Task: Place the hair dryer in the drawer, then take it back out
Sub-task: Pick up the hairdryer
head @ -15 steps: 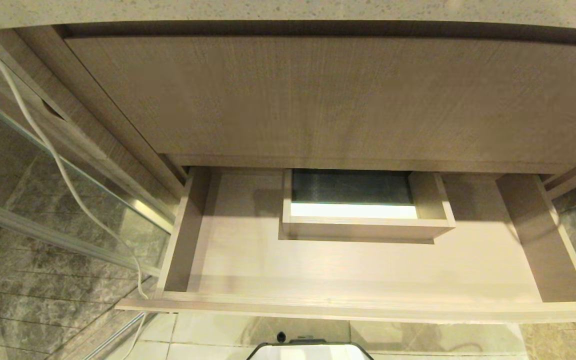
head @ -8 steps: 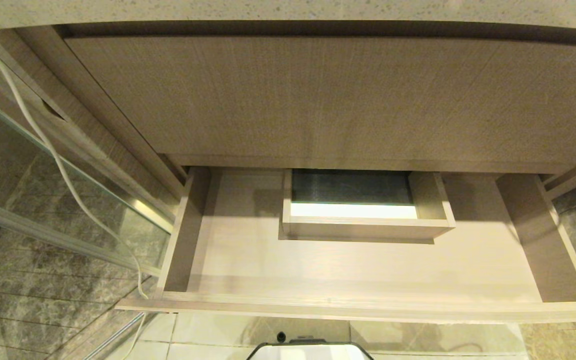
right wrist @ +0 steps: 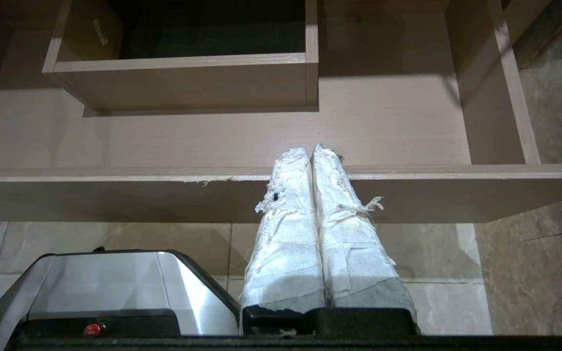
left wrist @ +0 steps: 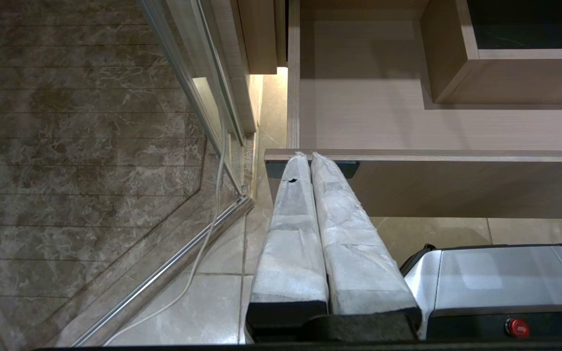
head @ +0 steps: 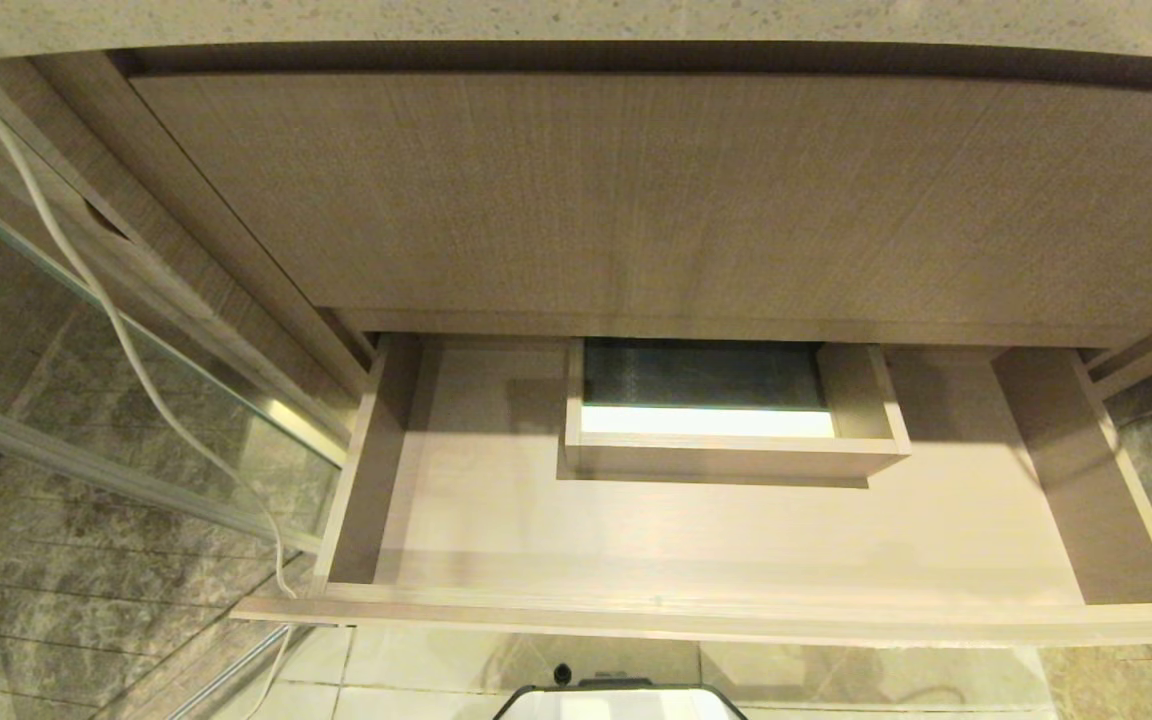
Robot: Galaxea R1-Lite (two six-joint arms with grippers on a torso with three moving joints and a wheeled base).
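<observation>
Two grippers sit parked low, in front of the pulled-out drawer (head: 696,560), and neither shows in the head view. Each wrist view shows white-wrapped fingers pressed together and holding nothing: the left gripper (left wrist: 308,156) near the drawer's front left corner, the right gripper (right wrist: 311,148) toward its right half. At 6 o'clock in the head view is the robot base (head: 621,700). Beyond it the drawer lies open with its boxed cut-out (head: 726,450) at 12 o'clock of its floor. At 9 o'clock a white cord (head: 116,320) hangs past a glass panel (head: 136,400). No view shows the hair dryer.
</observation>
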